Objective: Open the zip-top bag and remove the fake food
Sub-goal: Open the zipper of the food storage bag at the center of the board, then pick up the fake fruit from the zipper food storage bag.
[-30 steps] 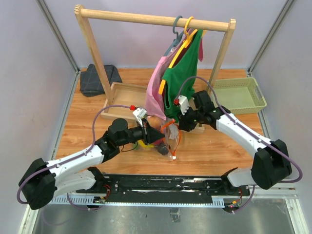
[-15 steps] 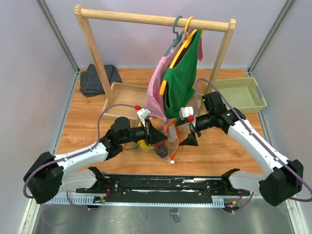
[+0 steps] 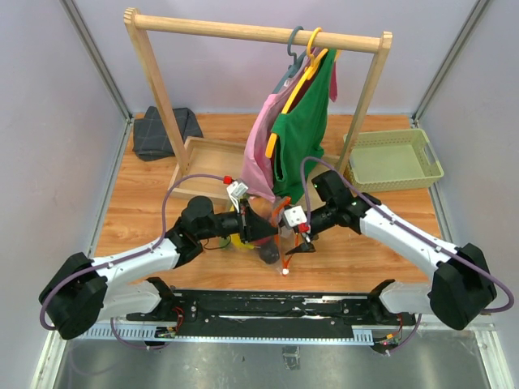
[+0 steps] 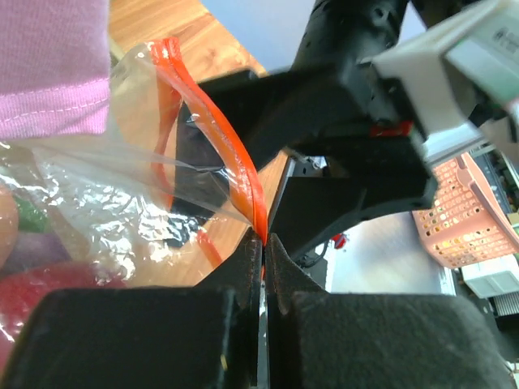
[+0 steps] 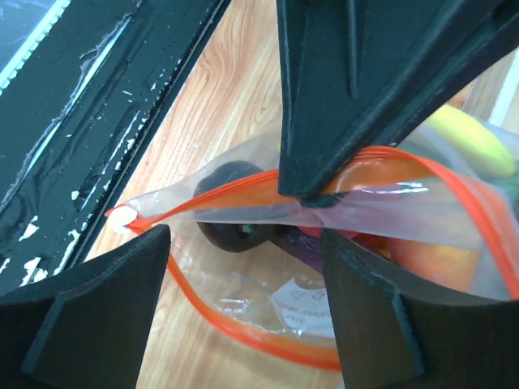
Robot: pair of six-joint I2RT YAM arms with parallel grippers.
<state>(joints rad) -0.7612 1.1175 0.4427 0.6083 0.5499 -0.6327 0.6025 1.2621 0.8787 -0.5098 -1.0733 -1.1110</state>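
Opening the bag [image 3: 280, 235], which sits on the counter [image 3: 146, 203] between both arms with its mouth partly parted. Left gripper [image 4: 263, 243]: jaws clamped on the orange zip strip [image 4: 235, 162]. Right gripper [image 5: 243, 239]: jaws apart at the mouth. Fake food [image 5: 422, 259] inside. Next, probably: right grips the opposite lip and pulls it wider.

Bright, even overhead light fills the top view; shadows on the counter [image 3: 138, 212] are soft and faint. In the wrist views the left gripper [image 4: 263, 253] and right gripper [image 5: 243, 243] loom dark and blurred up close, while crinkles of the zip-top bag [image 4: 105, 194] catch small white glare.
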